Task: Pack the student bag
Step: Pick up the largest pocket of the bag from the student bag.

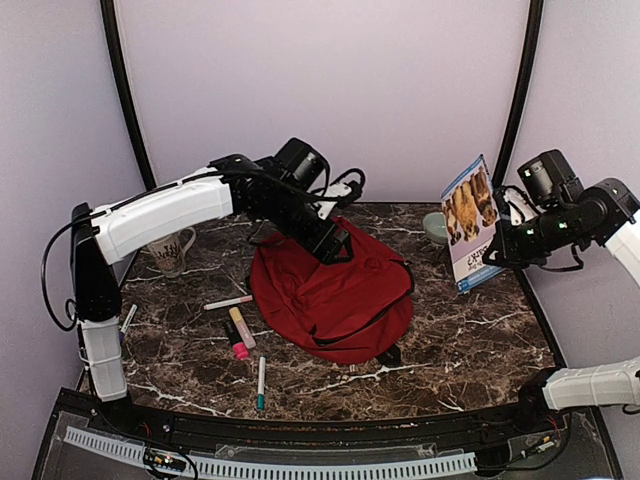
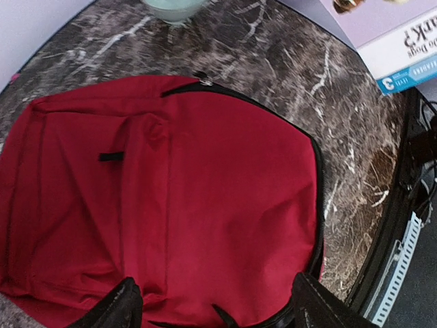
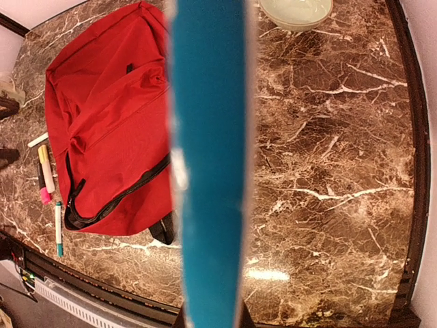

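Two tools: left gripper (image 2: 218, 305) gapes empty over the limp, light student bag (image 1: 335, 300), likely best pinched at its 5 o'clock zipper rim (image 1: 380, 330); right gripper (image 1: 497, 252) clamps a book (image 1: 468, 215)

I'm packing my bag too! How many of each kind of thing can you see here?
Bag: 1
Book: 1
Mug: 1
Bowl: 1
Markers: 3 (white, yellow, pink)
Pen: 1
Total: 8
A slim white thing at the left edge is too small to tell, so not counted.
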Tool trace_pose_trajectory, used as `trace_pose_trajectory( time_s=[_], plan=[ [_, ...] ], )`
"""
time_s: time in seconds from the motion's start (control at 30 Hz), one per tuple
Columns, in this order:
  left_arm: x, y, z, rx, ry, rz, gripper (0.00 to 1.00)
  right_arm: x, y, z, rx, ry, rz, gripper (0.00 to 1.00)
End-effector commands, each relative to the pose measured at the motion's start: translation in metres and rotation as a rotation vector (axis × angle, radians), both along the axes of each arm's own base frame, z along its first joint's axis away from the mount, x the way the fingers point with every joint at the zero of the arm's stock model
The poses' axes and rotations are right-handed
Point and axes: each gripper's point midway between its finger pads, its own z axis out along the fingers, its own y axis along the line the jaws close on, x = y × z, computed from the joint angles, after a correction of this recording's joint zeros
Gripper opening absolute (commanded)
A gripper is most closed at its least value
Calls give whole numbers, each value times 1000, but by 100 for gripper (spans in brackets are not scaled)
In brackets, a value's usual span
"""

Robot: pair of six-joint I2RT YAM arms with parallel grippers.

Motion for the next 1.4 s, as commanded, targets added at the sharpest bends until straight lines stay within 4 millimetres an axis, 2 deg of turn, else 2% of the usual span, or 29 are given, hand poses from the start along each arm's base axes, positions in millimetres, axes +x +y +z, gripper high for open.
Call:
trace_pose_trajectory(
  time_s=[0.0,0.2,0.43,0.73,1.0,1.37],
  plan=[
    [-48,-28,-9,0,84,-229,79,7,11,6,74,-34,-9,0],
    [-86,-49,-38,24,177,-330,81,6,9,9,89,-38,-32,0],
    [-105,-46,-72,124,194,-354,79,9,18,0,103,-2,-16,0],
    [-114,-43,-87,161,201,-371,78,13,25,-6,104,19,14,0],
    [-117,-49,-98,164,202,-371,77,13,27,-4,113,20,17,0],
    [-111,-58,-114,171,189,-371,75,13,25,0,110,14,15,0]
  ],
)
